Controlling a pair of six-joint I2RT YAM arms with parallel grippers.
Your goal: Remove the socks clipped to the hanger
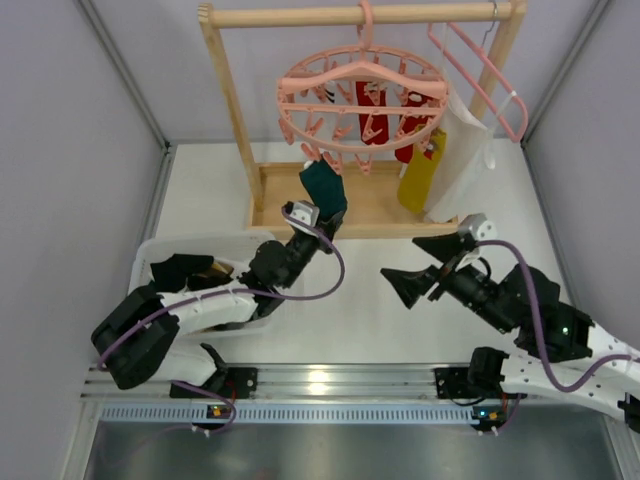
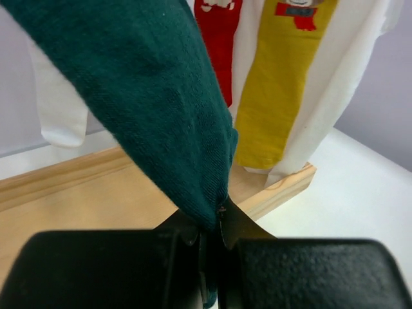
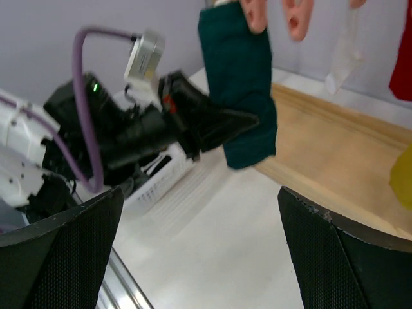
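Now, L gripper is clamped on the teal sock, its top clipped to the hanger. Best pull straight down, steady (no twisting). R gripper gapes wide, empty.

teal sock hangs under round pink hanger

Setting: robotics lab test cell.
Evidence: white worktop enclosed by plain grey panel walls. Aluminium rail at the near edge, with cabled left arm and right arm bolted on. Wooden rack carrying the hanger.
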